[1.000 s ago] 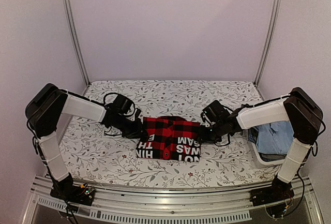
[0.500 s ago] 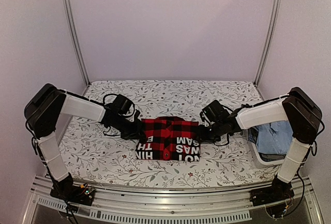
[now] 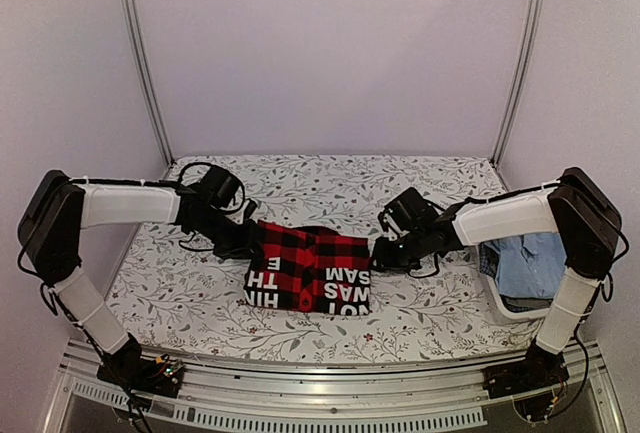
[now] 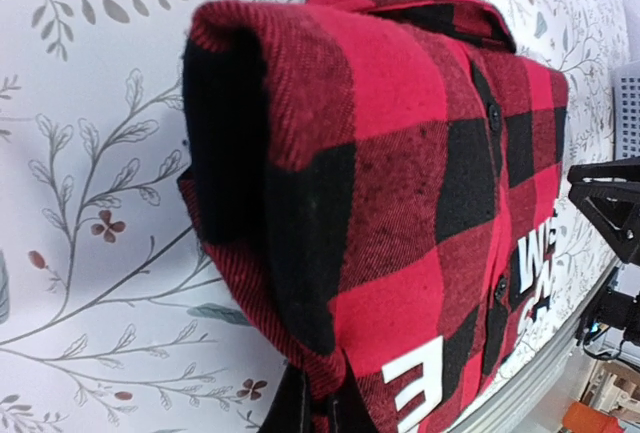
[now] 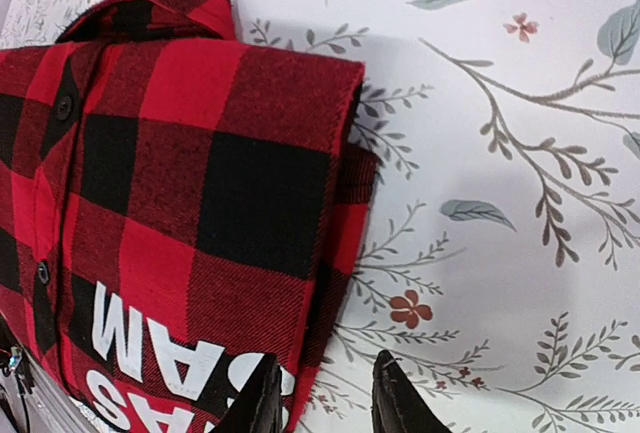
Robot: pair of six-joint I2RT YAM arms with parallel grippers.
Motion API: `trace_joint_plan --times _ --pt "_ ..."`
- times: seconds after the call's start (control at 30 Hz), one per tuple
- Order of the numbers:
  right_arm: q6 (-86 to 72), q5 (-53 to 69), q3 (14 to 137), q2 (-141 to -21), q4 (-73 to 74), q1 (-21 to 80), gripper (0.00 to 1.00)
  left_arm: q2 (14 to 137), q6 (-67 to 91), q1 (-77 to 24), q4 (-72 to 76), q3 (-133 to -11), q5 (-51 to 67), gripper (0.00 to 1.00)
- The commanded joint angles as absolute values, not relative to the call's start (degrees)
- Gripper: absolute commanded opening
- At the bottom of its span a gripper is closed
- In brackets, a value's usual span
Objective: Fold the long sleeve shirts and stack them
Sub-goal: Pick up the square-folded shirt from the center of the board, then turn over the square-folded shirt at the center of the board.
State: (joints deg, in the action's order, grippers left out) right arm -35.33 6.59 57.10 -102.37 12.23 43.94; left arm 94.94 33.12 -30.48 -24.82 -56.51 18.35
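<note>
One long sleeve shirt (image 3: 308, 268), red-and-black check with white block letters, lies folded in the middle of the floral table. My left gripper (image 3: 247, 243) is at its left edge, shut on a pinch of the cloth. In the left wrist view the shirt (image 4: 400, 173) fills the middle of the frame and its left edge runs into my closed fingers (image 4: 320, 411). My right gripper (image 3: 378, 253) stands open at the shirt's right edge. In the right wrist view the shirt's edge (image 5: 200, 203) lies between the fingers, one fingertip (image 5: 262, 398) over the cloth and the other on the table.
A white basket (image 3: 497, 298) holding blue denim clothing (image 3: 530, 258) stands at the table's right side, under the right arm. Metal frame posts (image 3: 140, 63) rise at the back corners. The floral table cover (image 3: 330, 178) stretches behind the shirt.
My left gripper has closed on the shirt's left edge and drawn the shirt to the left. The right gripper has followed it leftward, still open.
</note>
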Motion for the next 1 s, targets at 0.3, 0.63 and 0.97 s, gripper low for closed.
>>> trace_joint_plan --times 0.3,0.63,0.97 --pt "-36.16 9.05 67.19 -110.13 11.81 48.08 0.12 88.45 25.22 -26.75 -37.76 -64.64 17.96 0.00" --pt "-37.79 14.73 74.46 -121.76 7.30 48.46 0.05 87.19 25.46 -26.65 -40.63 -72.53 20.86 0.00" --pt "-47.38 24.43 92.12 -138.62 -7.59 51.75 0.04 90.86 29.19 -27.43 -38.16 -86.45 27.32 0.00"
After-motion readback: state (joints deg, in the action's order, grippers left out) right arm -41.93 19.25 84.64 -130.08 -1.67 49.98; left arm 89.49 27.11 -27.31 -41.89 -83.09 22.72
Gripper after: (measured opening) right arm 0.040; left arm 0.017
